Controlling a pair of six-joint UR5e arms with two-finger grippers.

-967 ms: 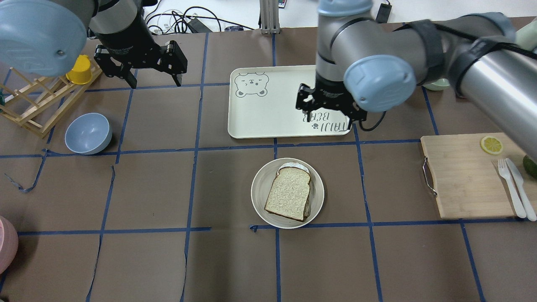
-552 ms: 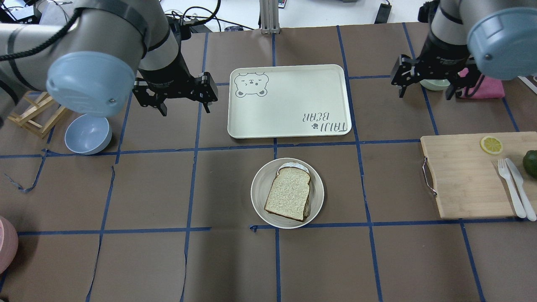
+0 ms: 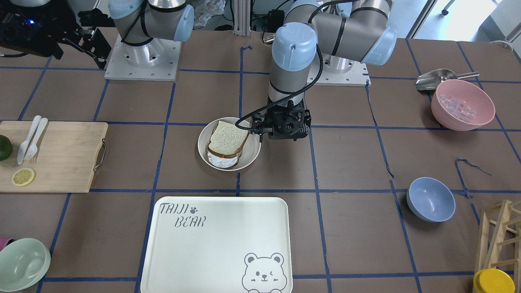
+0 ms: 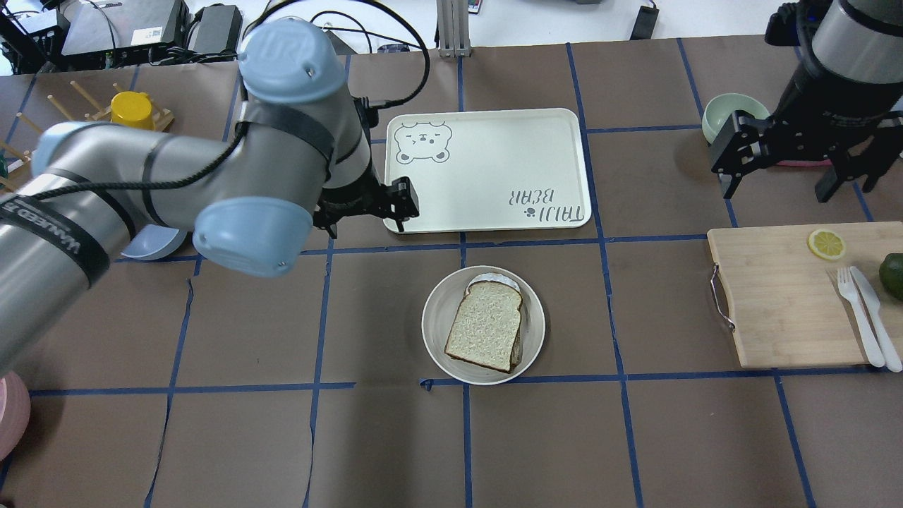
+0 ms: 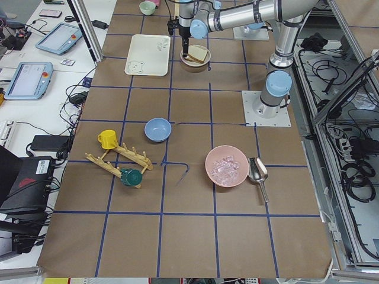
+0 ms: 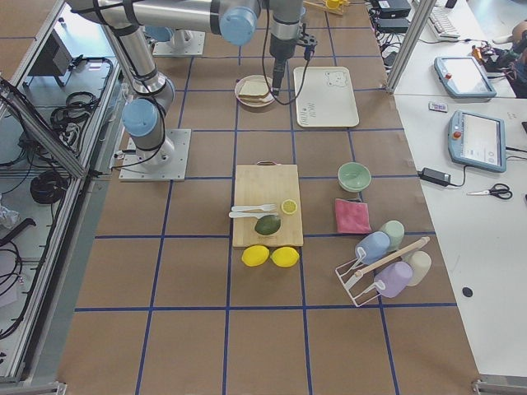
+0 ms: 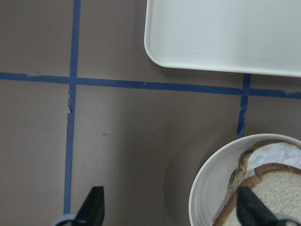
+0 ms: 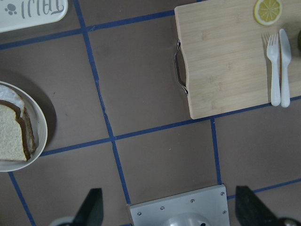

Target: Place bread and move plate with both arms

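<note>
The bread [image 4: 487, 330], a brown-crusted slice, lies on top of another slice in the round cream plate [image 4: 439, 310] at the table's middle. It also shows in the front-facing view [image 3: 228, 135] on the plate [image 3: 251, 154]. My left gripper [image 4: 363, 215] is open and empty. It hovers above the table on the plate's left, by the tray's corner. In the left wrist view [image 7: 171, 212] the plate [image 7: 202, 188] and bread [image 7: 280, 187] sit at lower right. My right gripper [image 4: 776, 185] is open, empty and high at the far right, well away from the plate.
The bear tray [image 4: 487, 169] lies just beyond the plate. A wooden cutting board [image 4: 776, 303] with lemon slice, fork and knife lies to the right. A green bowl [image 4: 730, 113], blue bowl [image 3: 431, 199], pink bowl [image 3: 462, 106] and a rack with a yellow cup [image 4: 132, 113] stand around the edges.
My left arm has swung from the far left in toward the plate's left side. My right arm has drawn back from over the tray to the far right. Both grippers stay open.
</note>
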